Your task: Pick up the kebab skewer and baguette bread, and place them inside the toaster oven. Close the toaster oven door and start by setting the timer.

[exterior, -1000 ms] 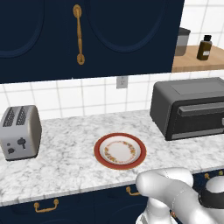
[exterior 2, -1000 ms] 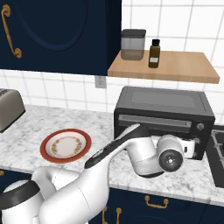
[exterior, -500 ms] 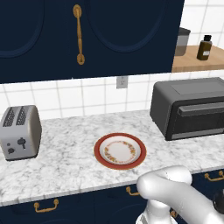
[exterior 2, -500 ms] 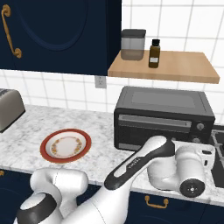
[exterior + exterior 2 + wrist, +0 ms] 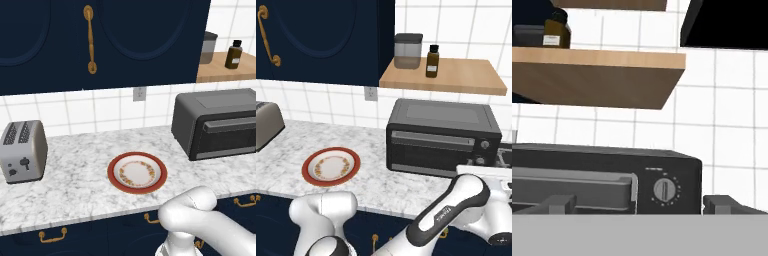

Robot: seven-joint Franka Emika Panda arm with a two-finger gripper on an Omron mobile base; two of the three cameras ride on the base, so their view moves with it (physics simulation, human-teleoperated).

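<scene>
The dark grey toaster oven [image 5: 215, 122] [image 5: 443, 135] stands at the right of the marble counter. Its door [image 5: 223, 139] [image 5: 431, 150] is shut, the bar handle along the top. In the hand view my gripper [image 5: 643, 205] is open, level with the oven's front, and nothing sits between its two dark fingertips [image 5: 559, 204]. Just above the gap are the oven's dial [image 5: 663, 190] and the right end of the door handle [image 5: 587, 184]. My arm's elbow [image 5: 466, 200] hangs low before the oven's right side. The kebab skewer and the baguette bread are out of view.
A red-rimmed plate [image 5: 115, 182] [image 5: 310, 161] lies bare on the middle of the counter. A silver two-slot toaster [image 5: 22, 151] stands at the left. Above the oven a wooden shelf [image 5: 456, 77] [image 5: 597, 75] carries a canister [image 5: 407, 50] and a brown bottle [image 5: 432, 61].
The arm has swung rightward and lower, carrying the hand from in front of the oven door toward its right end. The plate, toaster and oven have not moved.
</scene>
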